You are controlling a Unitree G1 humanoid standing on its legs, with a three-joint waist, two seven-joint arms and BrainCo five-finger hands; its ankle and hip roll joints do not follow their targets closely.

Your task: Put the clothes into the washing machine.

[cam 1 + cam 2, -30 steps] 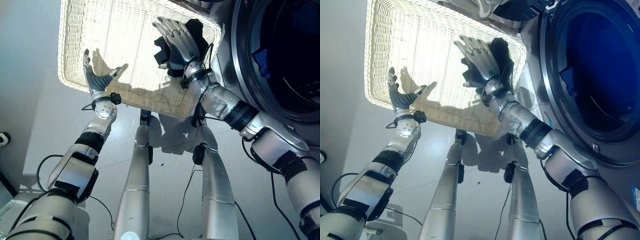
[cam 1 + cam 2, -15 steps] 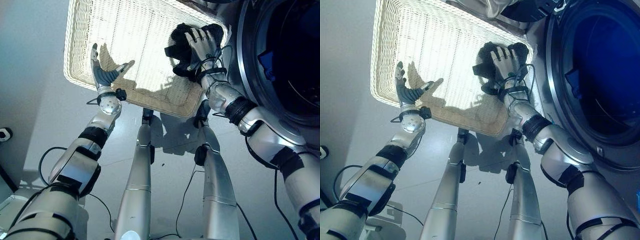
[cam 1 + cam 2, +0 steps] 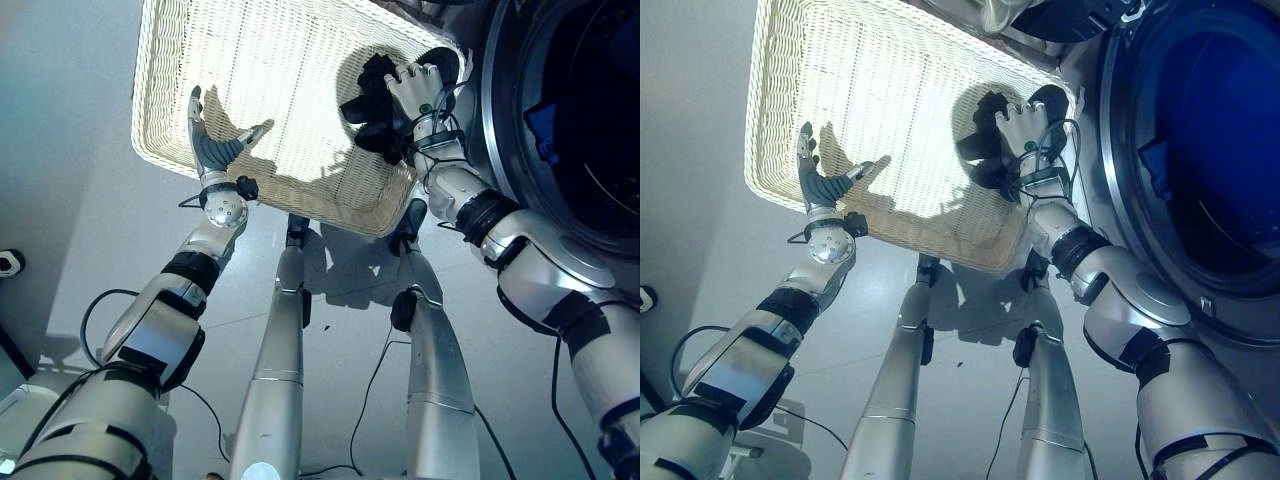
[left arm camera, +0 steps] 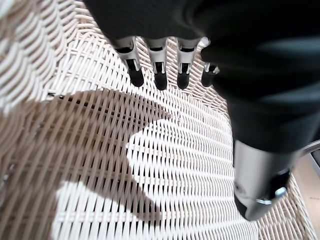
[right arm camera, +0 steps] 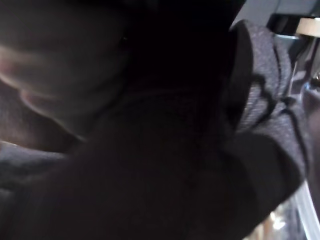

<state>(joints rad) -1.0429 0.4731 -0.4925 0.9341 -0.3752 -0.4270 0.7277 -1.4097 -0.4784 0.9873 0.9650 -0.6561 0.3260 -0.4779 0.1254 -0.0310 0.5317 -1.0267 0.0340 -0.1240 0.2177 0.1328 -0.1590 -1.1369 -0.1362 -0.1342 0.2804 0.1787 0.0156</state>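
A: Eye views: right hand (image 3: 420, 88) curled round the crumpled black cloth garment (image 3: 375, 100) in the white wicker basket's (image 3: 170, 170) corner beside the washing machine drum (image 3: 580, 120).

B: Left wrist view: left hand (image 4: 165, 70) open, empty. Right wrist view: soft, dark folds; bunch them mid-heap.

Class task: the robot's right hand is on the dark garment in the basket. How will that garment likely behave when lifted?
The dark garment lies bunched and creased under the right hand, so it is probably floppy and will drape or dangle. Being cloth, it should not roll, though a loose fold may snag on the wicker basket.
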